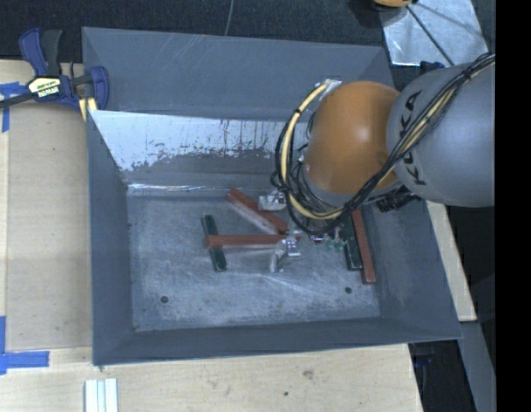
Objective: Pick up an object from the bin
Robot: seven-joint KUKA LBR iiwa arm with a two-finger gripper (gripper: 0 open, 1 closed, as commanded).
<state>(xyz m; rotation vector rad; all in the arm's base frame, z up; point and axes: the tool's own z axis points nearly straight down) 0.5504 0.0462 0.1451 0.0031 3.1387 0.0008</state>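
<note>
Hanging low over the middle of the bin [111,230], the gripper [280,226] has its fingers spread apart astride the lower-right end of a reddish-brown stick [248,206]. The stick's long axis slants from upper left to lower right. A second reddish stick [239,240] lies level just below, its left end touching a dark green stick [214,247].

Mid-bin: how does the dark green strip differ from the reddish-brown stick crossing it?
The reddish-brown stick is clearly longer than the dark green strip. The stick runs left to right in the view, the strip nearly top to bottom. The stick lies on top of the strip. Both are thin, straight and flat on the bin floor.
</note>
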